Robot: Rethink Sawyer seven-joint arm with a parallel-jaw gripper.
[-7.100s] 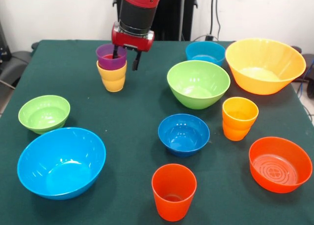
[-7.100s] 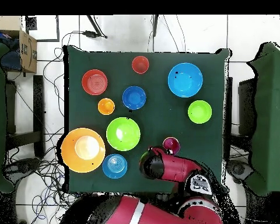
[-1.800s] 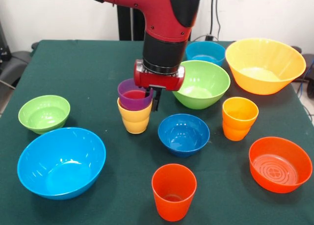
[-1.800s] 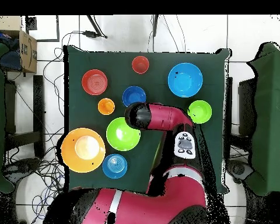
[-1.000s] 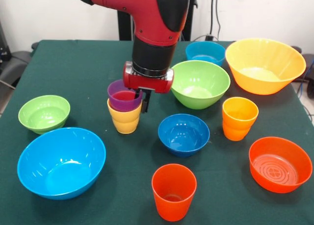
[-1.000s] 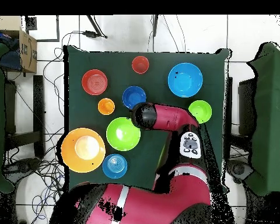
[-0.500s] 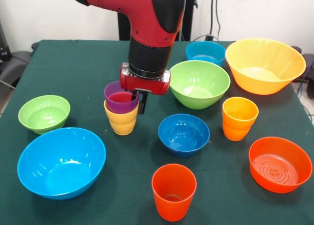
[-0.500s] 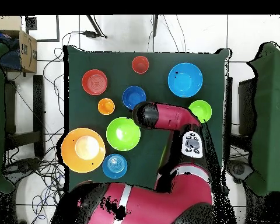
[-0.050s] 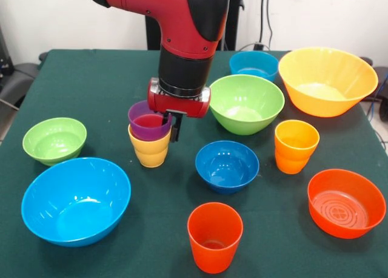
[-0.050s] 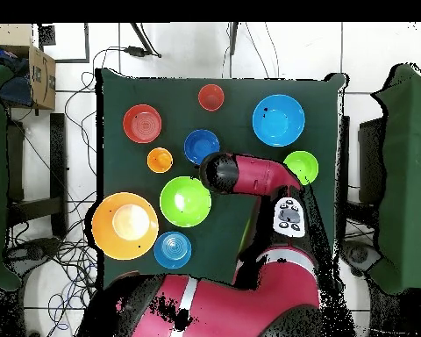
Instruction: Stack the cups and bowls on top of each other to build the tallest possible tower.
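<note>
My gripper [image 9: 168, 130] pinches the rim of the purple cup [image 9: 148, 121], one finger inside, with the cup nested in the yellow cup [image 9: 149, 149] directly below. It's light, stiff, glossy plastic that I judge slippery, so the rim wall is the place to hold. The green cloth table [image 9: 97, 84] leaves little room, with the dark blue bowl [image 9: 227, 165] and green bowl [image 9: 245, 103] near.

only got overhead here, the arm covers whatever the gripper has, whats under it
Observer: In the front view, a purple cup sits nested upright in a yellow cup.
Operator: which one is it gripping
Observer: The gripper pinches the purple cup's rim, on the side toward the large green bowl. The yellow cup is only nested beneath.
</note>
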